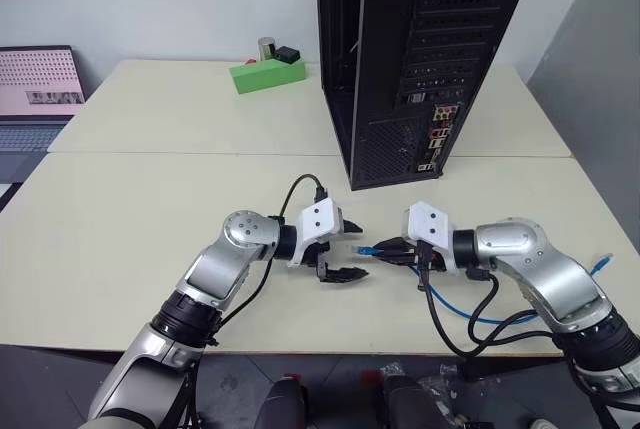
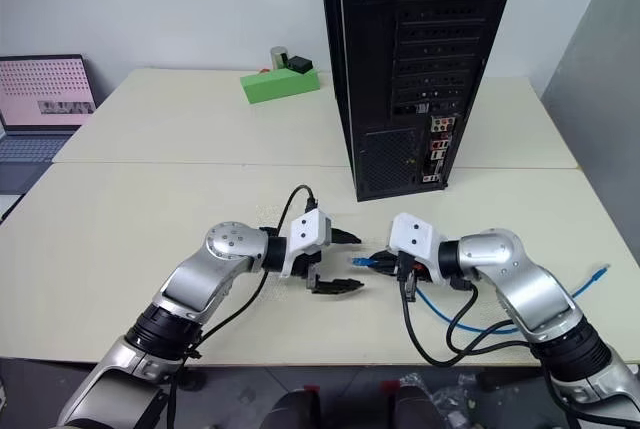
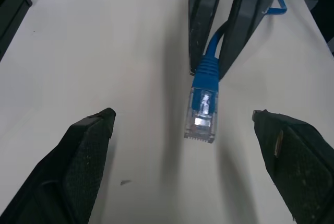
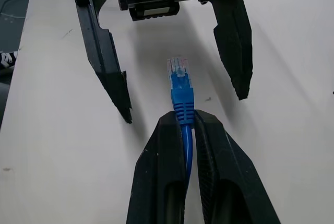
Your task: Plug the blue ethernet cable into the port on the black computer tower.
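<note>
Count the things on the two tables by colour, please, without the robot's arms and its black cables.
Blue: 1, the blue ethernet cable
Black: 2, the black computer tower and a small black box on the green block
Green: 1, the green block
Silver: 1, a small metal cylinder on the green block
Red: 1, a small thing by the green block
Total: 6

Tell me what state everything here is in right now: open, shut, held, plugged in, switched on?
Right gripper: jaws shut on the blue ethernet cable, just behind its plug.
Left gripper: jaws open, one on either side of the plug, not touching it.
Blue ethernet cable: not plugged in; the rest trails loose on the table.
Black computer tower: upright, rear facing the robot.
Laptop: open, screen lit.
</note>
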### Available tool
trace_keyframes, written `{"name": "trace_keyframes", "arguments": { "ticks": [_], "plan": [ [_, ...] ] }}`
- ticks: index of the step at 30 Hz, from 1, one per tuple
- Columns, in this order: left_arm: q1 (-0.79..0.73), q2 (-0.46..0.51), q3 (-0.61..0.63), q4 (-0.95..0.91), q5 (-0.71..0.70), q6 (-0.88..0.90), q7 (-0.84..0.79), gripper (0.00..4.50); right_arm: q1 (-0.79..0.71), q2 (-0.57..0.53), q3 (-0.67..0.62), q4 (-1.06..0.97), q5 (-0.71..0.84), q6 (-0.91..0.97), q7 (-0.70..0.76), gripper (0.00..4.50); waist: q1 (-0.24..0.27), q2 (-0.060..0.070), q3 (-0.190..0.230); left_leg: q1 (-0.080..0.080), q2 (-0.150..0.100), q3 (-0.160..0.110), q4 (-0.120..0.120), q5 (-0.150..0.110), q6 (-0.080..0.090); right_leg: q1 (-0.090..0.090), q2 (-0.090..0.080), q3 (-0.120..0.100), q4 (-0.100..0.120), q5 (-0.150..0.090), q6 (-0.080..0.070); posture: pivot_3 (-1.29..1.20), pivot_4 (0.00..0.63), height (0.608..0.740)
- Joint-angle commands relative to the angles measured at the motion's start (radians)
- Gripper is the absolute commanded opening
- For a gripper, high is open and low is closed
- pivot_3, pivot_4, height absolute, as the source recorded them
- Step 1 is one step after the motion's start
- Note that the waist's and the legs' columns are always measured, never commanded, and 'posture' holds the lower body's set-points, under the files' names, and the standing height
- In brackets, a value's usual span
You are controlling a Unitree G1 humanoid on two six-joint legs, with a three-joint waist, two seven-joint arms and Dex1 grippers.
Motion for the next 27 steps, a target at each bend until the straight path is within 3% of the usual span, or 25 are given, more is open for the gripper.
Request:
{"name": "trace_keyframes", "arguments": {
  "ticks": [1,17,22,24,27],
  "plan": [
    [-0.016,0.0,0.027,-0.028,-0.028,-0.004,-0.018,3.84,-0.014,-0.015,-0.01,-0.011,-0.016,-0.024,0.018,0.04,0.0,0.0,0.0,0.0,0.0,0.0,0.0,0.0,0.0,0.0,0.0,0.0,0.0,0.0,0.0,0.0,0.15,0.74],
    [-0.024,-0.012,0.014,0.01,-0.005,-0.058,-0.014,0.45,-0.029,-0.02,-0.013,-0.013,-0.026,-0.021,0.041,0.04,0.0,0.0,0.0,0.0,0.0,0.0,0.0,0.0,0.0,0.0,0.0,0.0,0.0,0.0,0.0,0.0,0.15,0.74],
    [-0.017,-0.01,0.015,0.021,0.003,-0.085,-0.014,0.29,-0.039,-0.028,-0.005,-0.014,-0.031,-0.016,0.054,0.04,0.0,0.0,0.0,0.0,0.0,0.0,0.0,0.0,0.0,0.0,0.0,0.0,0.0,0.0,0.0,0.0,0.15,0.74],
    [-0.013,-0.009,0.018,0.024,0.004,-0.102,-0.015,0.29,-0.04,-0.032,-0.008,-0.01,-0.035,-0.021,0.061,0.74,0.0,0.0,0.0,0.0,0.0,0.0,0.0,0.0,0.0,0.0,0.0,0.0,0.0,0.0,0.0,0.0,0.15,0.74],
    [0.001,-0.007,0.024,0.014,-0.006,-0.131,-0.027,0.29,-0.044,-0.057,-0.025,-0.002,-0.03,-0.031,0.094,1.26,0.0,0.0,0.0,0.0,0.0,0.0,0.0,0.0,0.0,0.0,0.0,0.0,0.0,0.0,0.0,0.0,0.15,0.74]
  ]
}}
